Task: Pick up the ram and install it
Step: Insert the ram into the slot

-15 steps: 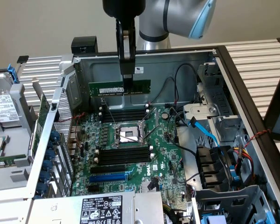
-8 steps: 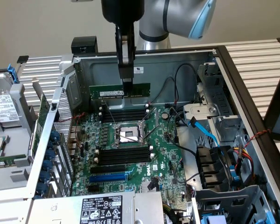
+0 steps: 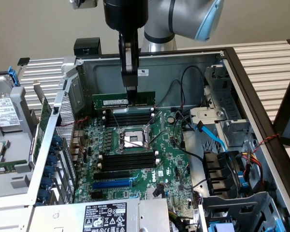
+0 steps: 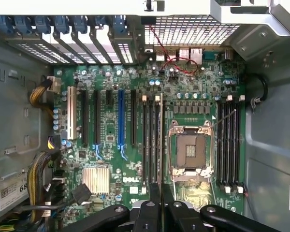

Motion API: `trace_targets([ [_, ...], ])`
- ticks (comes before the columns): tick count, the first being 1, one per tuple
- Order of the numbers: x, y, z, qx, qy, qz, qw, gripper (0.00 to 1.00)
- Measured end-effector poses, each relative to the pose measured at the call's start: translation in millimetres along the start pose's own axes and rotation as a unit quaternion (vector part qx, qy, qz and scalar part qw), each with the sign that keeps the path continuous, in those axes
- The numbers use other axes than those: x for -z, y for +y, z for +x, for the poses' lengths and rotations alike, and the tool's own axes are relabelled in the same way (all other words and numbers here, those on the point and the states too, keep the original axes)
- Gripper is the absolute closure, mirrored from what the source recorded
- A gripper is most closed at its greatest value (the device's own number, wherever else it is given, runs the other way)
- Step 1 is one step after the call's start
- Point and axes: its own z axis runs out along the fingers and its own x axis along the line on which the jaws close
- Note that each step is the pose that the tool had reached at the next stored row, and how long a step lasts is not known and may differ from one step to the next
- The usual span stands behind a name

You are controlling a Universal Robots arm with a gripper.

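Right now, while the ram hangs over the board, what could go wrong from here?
1. The end effector grips the ram along a short part of its upper edge. The long stick might tilt and meet the black slots crooked.
2. The open processor socket lies right beside those slots. If the stick slips or drops, it could land on the socket.

Matt green board, dark chips and a white paper-like label on the ram [image 3: 111, 100]. Matt black finish on the tool [image 3: 132, 98]. Dull grey sheet metal for the case [image 3: 183, 65]; black plastic slots [image 3: 128, 159]; finned bright metal heatsink [image 4: 95, 179].
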Motion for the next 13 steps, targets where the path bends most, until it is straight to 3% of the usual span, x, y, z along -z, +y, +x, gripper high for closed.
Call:
trace_targets([
  [4,-6.4,0.4,-9.3,0.0,0.0006,0.0,1.0,0.87],
  [7,-9.3,0.4,-9.7,0.0,0.0057,0.0003,1.0,0.87],
  [13,-19.8,0.4,-8.3,0.0,0.0062,0.0003,1.0,0.87],
])
